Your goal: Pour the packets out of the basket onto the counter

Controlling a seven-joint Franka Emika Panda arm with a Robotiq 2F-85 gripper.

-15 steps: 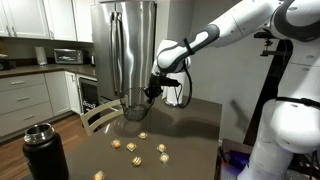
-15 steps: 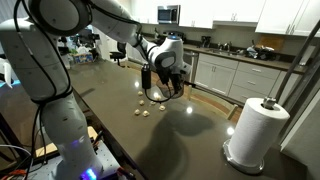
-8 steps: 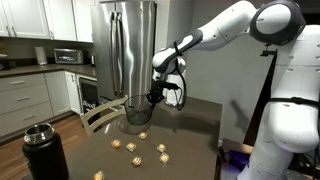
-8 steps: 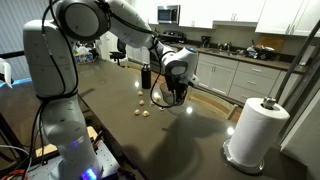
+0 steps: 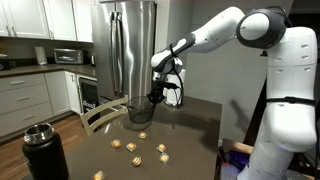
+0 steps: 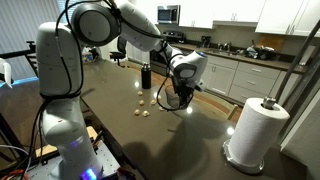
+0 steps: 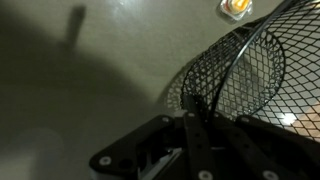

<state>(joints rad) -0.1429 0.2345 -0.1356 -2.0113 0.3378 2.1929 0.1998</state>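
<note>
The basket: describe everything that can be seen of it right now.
The basket is a round, see-through bowl of thin dark wire mesh with a thicker wire rim. The tool grips it at the rim, low over the dark counter. Whether it touches the counter is unclear. No packets show inside it in the wrist view. One packet lies on the counter just beyond its rim.

dim and murky up close at the wrist, blown-out glare on one packet [image 7: 237, 8]; soft sheen across the counter [image 6: 190, 130], mild blur throughout.
</note>
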